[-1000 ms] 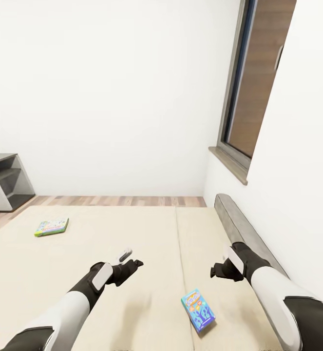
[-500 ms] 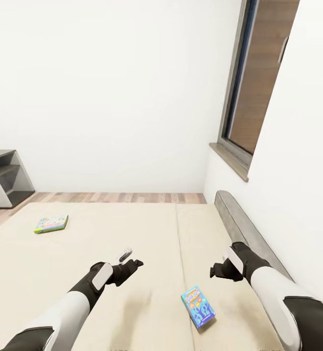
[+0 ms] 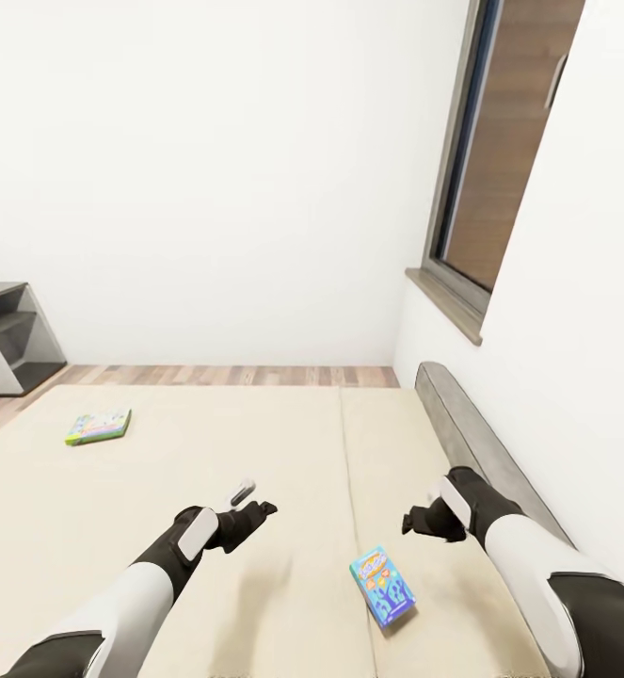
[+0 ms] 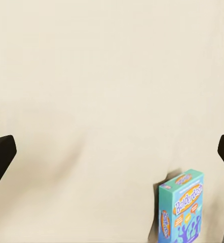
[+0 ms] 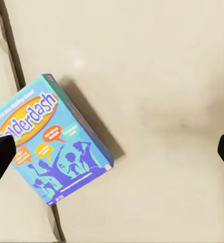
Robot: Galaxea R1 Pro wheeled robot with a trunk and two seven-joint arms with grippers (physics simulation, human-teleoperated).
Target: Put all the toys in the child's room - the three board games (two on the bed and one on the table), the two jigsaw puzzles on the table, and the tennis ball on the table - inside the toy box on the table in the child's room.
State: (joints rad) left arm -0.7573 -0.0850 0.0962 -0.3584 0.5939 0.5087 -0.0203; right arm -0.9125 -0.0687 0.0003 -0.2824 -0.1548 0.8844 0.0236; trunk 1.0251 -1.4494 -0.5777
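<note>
Cream mattress fabric of the bed lies under both of your arms, with the dark grey headboard running along the right wall below the window. Your left gripper hangs above the mattress, clear of any toy; in the left wrist view its two dark fingers sit at opposite edges of the frame, spread wide with nothing between them. Your right gripper hangs near the headboard, and the right wrist view shows its fingers likewise wide apart and empty.

The small blue board game lies flat on the mattress, nearer you than the right gripper and just beside the seam between the two mattress halves; it also appears in the left wrist view and the right wrist view, where its lid reads "Balderdash". Neither gripper touches it.

A second board game, green and yellow, lies flat far to the left, well apart from both grippers. A grey shelf unit stands on the wood floor beyond the bed.
</note>
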